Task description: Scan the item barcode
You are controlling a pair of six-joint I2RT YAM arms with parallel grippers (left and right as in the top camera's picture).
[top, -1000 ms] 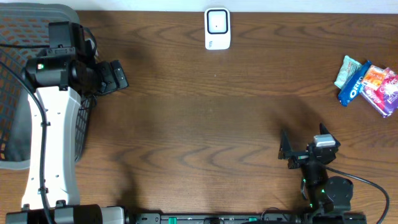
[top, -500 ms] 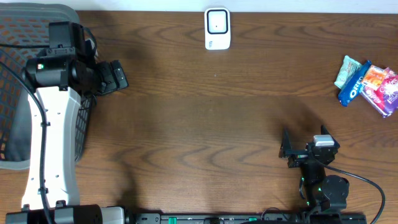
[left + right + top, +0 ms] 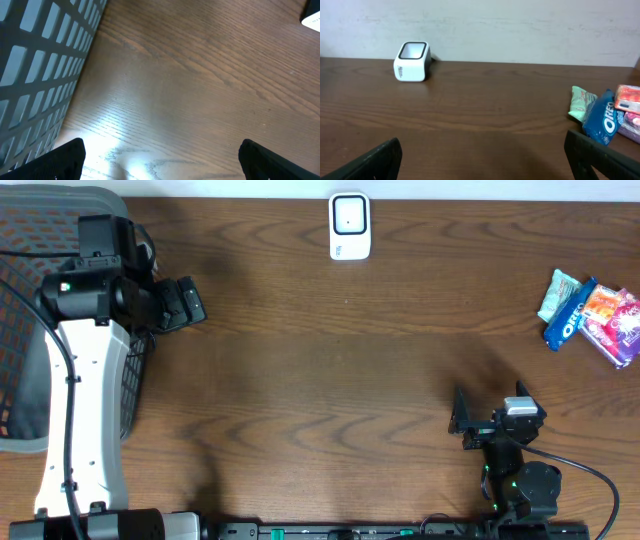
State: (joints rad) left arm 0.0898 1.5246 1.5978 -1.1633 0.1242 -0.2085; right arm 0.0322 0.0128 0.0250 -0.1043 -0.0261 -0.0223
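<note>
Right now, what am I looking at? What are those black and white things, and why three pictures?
This robot has a left arm and a right arm at a wooden table. One picture looks down from above; the other two come from a camera on each wrist, so each claw's dark tips show at the bottom. The left claw is beside a mesh basket; the right claw is near the front edge. Both are open and hold nothing. At the back stands a white barcode scanner. On the right lie a blue Oreo pack, a mint-green packet and an orange and pink packet.
</note>
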